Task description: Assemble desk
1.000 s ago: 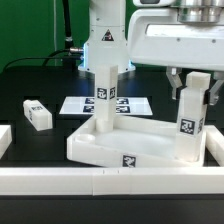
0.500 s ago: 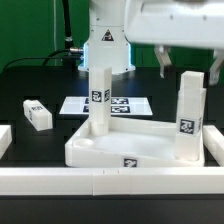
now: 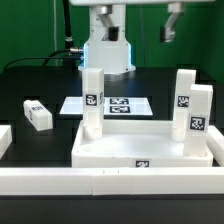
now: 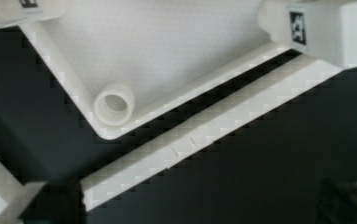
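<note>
Desk tabletop (image 3: 130, 150): smooth white plastic, rimmed rectangular tray.

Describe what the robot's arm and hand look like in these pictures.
The white robot arm has a smooth rounded plastic shell, a broad base with a small dark marking, and black cables trailing beside it. Of the hand, only two dark grey fingers tipped with paler pads show at the exterior view's top edge.
</note>
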